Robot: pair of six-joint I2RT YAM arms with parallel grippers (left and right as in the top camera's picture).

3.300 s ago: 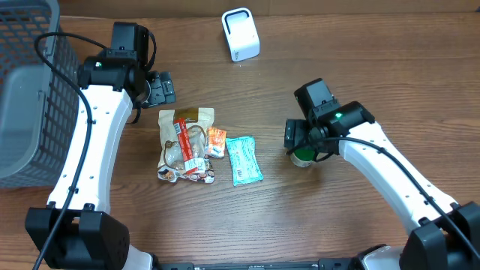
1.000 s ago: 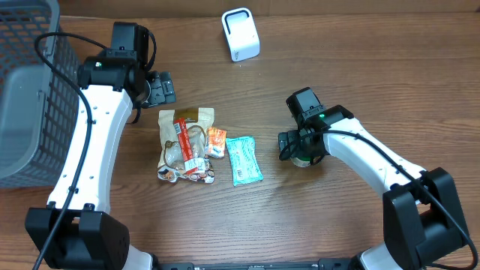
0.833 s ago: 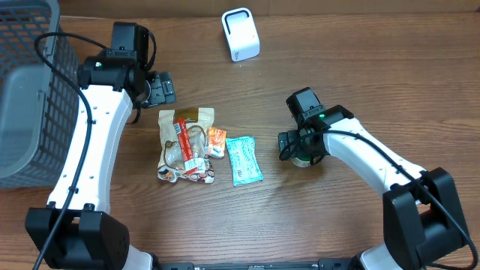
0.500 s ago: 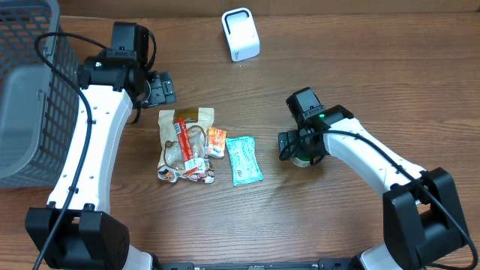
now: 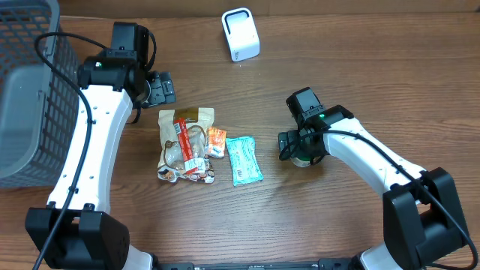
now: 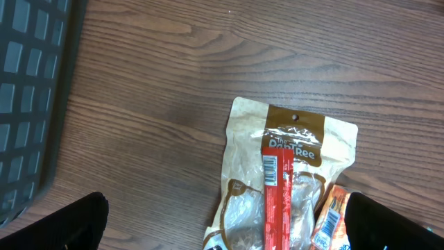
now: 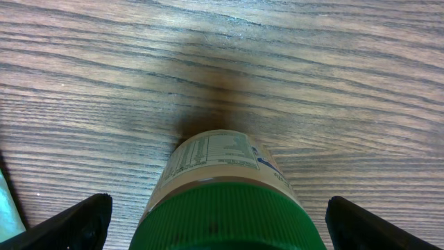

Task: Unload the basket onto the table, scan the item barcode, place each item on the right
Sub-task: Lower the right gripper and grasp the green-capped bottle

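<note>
Task item: green-capped bottle (image 7: 222, 208), apparently upright on the desk (image 5: 360, 75), right of the teal packet (image 5: 244, 160) and well apart from the white scanner (image 5: 240, 34) at the far edge.

Right end effector (image 5: 298, 148) is released. Its fingers (image 7: 76, 221) are spread wide on either side of the bottle and no contact is visible. Left end effector (image 5: 161, 88) is also released and holds nothing. It hangs near the beige snack pouch (image 6: 288, 167) with the red stick pack (image 6: 276, 194) lying on it, and the grey basket (image 5: 30, 75) is at its side.

Handling, as a judgement:
- The bottle looks like rigid plastic, small and probably light, so it won't deform under a squeeze.
- The round body and glossy printed label (image 7: 215, 154) are likely slippery, so it may twist or slide between flat pads.
- The ribbed cap offers better bite.
- Best hold is across the cap, or the shoulder just under it, centred so the bottle doesn't pivot.
- The label needs to stay uncovered for the scanner.
- Only a fine-print panel shows; the barcode's position can't be told.
</note>
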